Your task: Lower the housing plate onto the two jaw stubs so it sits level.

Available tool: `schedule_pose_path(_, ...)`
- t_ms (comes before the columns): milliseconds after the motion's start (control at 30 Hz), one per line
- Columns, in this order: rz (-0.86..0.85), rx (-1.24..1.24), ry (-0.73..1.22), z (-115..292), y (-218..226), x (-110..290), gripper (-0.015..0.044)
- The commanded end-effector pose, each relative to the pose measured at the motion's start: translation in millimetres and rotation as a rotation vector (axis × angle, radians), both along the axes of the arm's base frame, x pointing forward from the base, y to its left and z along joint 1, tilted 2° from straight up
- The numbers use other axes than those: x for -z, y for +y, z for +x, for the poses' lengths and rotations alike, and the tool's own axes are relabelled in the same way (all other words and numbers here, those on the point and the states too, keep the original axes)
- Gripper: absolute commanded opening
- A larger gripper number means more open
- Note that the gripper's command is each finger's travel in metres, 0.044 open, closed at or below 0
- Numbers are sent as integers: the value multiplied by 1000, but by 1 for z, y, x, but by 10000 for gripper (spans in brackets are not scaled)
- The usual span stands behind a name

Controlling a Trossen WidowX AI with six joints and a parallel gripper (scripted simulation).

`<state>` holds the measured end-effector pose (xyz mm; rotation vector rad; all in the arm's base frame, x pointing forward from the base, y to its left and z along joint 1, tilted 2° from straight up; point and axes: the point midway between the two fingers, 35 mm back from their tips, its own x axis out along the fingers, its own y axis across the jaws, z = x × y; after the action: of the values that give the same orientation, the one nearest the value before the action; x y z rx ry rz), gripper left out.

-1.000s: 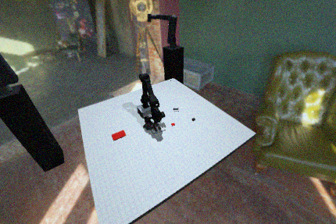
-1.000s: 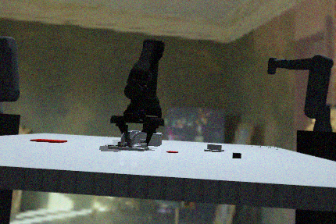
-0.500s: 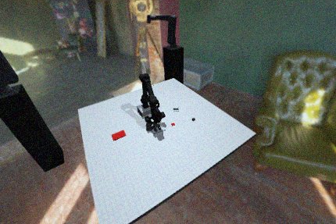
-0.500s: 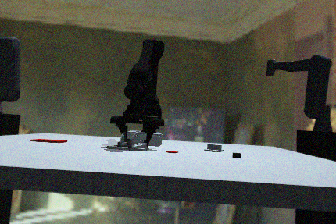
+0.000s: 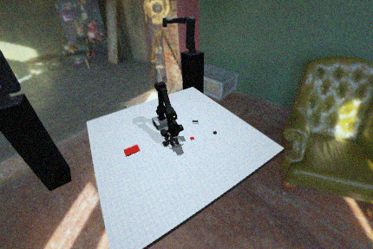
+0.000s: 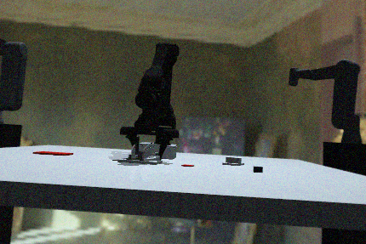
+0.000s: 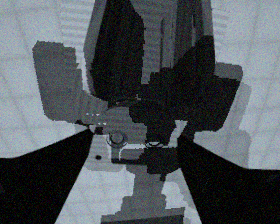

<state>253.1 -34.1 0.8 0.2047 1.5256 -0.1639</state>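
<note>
My gripper (image 5: 172, 142) (image 6: 149, 159) (image 7: 135, 134) is low over the table and shut on the housing plate (image 7: 102, 150), a pale plate whose side edges lie at the fingertips in the wrist view. Two round ring-shaped ends, a left one (image 7: 116, 139) and a right one (image 7: 154, 143), show between the fingertips. Two long dark pieces, apparently the jaws, stand beyond the plate, a left one (image 7: 117, 55) and a right one. Heavy shadow covers the plate's right part. The stubs, and whether the plate touches them or lies level, cannot be made out.
A flat red block (image 5: 132, 150) (image 6: 53, 153) lies on the table's left side. Right of my gripper are a small red piece (image 5: 192, 138) (image 6: 187, 165), a small grey part (image 5: 195, 121) (image 6: 233, 161) and a black cube (image 5: 214, 133) (image 6: 258, 169). Other black arms stand beyond the table.
</note>
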Motion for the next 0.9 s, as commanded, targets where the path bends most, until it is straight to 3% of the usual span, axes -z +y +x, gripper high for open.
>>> schedule_pose_path(0, 2, 3, -5, 1, 0, 1, 351)
schedule_pose_path(333, 2, 3, -5, 1, 0, 1, 351)
schedule_pose_path(467, 0, 0, 0, 0, 0, 0, 440)
schedule_pose_path(867, 0, 0, 0, 0, 0, 0, 440)
